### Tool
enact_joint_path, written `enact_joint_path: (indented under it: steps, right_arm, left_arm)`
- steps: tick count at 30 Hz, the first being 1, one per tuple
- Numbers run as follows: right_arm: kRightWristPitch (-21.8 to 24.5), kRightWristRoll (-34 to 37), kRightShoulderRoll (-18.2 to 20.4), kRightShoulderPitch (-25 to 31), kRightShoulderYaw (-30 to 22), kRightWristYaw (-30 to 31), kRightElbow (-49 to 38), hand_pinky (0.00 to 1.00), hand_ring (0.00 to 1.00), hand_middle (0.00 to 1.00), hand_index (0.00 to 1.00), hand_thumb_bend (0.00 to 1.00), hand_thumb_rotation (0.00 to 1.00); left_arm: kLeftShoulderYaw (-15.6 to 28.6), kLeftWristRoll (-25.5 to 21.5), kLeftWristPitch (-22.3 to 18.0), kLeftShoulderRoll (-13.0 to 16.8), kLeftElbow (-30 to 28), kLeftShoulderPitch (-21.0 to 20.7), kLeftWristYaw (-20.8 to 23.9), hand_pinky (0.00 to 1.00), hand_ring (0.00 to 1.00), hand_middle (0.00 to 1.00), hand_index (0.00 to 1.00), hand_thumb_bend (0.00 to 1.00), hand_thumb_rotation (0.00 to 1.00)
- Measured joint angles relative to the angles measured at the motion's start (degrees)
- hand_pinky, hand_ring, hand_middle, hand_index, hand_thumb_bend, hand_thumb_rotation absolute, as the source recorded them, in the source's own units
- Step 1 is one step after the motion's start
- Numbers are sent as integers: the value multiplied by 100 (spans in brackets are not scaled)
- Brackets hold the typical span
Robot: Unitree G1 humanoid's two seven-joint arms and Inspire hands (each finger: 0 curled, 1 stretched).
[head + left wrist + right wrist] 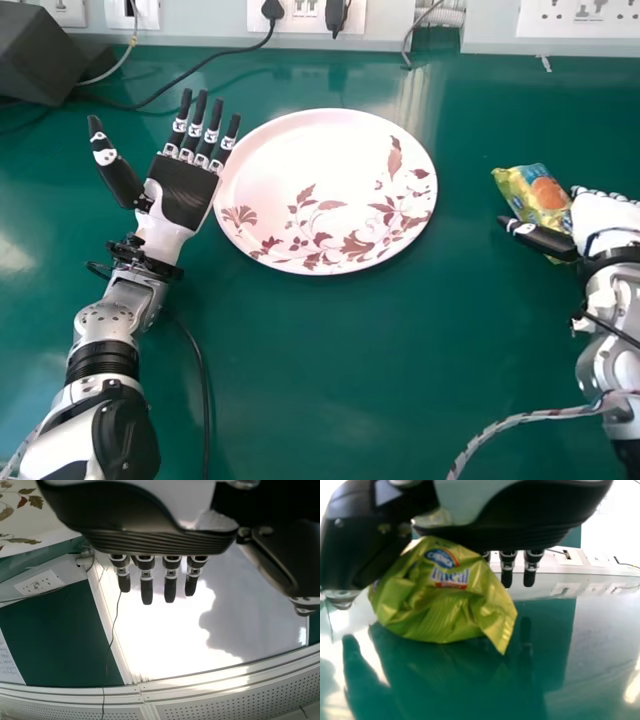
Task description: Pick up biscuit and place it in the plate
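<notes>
Currently, crinkled yellow-green biscuit packet (pixel 533 193) at three o'clock of the round, pinkish-white floral plate (pixel 318 170), beside my right robot hand (pixel 605 220), whose grip I cannot tell, my left robot hand (pixel 187 192) spread at nine o'clock.

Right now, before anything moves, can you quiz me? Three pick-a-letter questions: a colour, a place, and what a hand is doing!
1. What colour are the leaves on the plate?
A) bright blue
B) reddish-brown
C) black

2. Where is the biscuit packet?
A) on the plate
B) at the left hand
C) at the right hand

3. How is the left hand?
A) open
B) a fist
C) gripping the packet

1 B: reddish-brown leaves decorate the pink plate.
2 C: the packet touches that hand.
3 A: its fingers stretch out straight.
</notes>
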Motion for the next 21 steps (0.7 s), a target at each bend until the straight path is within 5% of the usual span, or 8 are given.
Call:
enact_joint_path:
  steps: [4,6,11,21]
  right_arm:
    - [56,51,-40,5,46,58,-54,100,100,100,100,94,73]
    - [104,65,-59,14,57,97,-67,80,92,100,100,86,64]
    - [147,43,-188,33,100,130,-64,66,82,99,100,78,49]
    - [197,88,-238,53,113,151,-113,48,60,93,100,60,12]
  left_arm:
    - [0,-6,34,4,5,3,-25,100,92,94,97,100,52]
    - [-14,38,-201,-118,188,-51,-78,100,91,94,97,100,51]
    - [-32,173,-671,-357,514,-271,-144,98,90,94,98,100,48]
    - [36,128,-283,-261,879,-442,-317,99,89,94,98,100,46]
